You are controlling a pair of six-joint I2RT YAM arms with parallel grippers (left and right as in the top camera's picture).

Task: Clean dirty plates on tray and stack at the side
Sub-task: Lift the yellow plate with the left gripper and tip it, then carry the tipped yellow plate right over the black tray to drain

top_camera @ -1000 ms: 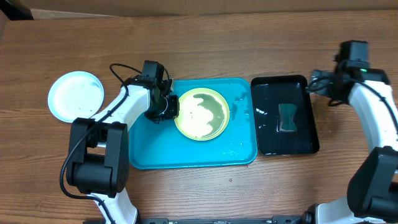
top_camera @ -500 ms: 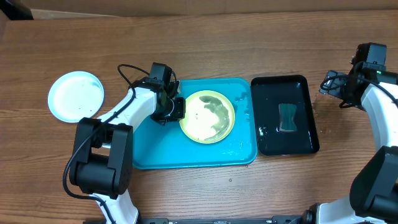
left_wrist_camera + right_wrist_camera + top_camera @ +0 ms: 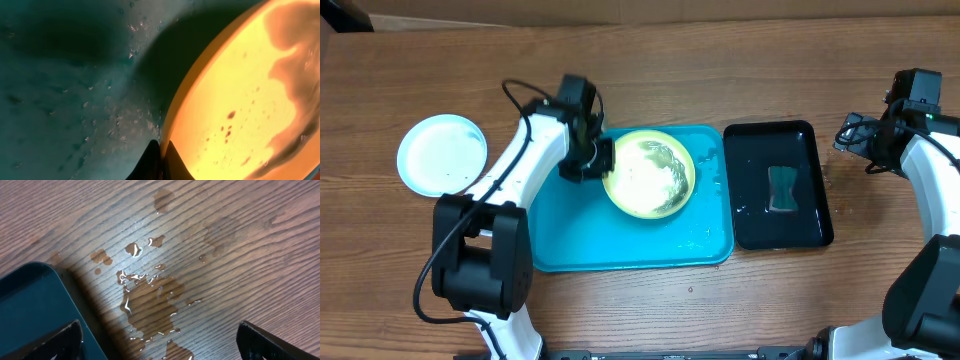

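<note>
A yellow-green plate [image 3: 650, 175] with dark smears is tilted up over the turquoise tray [image 3: 630, 245]. My left gripper [image 3: 601, 160] is shut on its left rim; in the left wrist view the fingers [image 3: 161, 161] pinch the plate's edge [image 3: 240, 115] above the wet tray [image 3: 65, 90]. A white plate [image 3: 442, 153] lies on the table at the far left, possibly on a light blue one. My right gripper [image 3: 892, 140] is open and empty over the bare table right of the black tray; its fingers [image 3: 160, 345] are wide apart above a puddle.
A black glossy tray [image 3: 778, 185] holding water and a green sponge [image 3: 782, 189] stands right of the turquoise tray; its corner shows in the right wrist view [image 3: 35, 310]. Water is spilled on the wood [image 3: 150, 300]. A cardboard edge runs along the back.
My left gripper has lifted the plate's left rim, tilting the plate up off the tray and shifting it slightly. The right arm moved right a second ago and has since stayed still.
</note>
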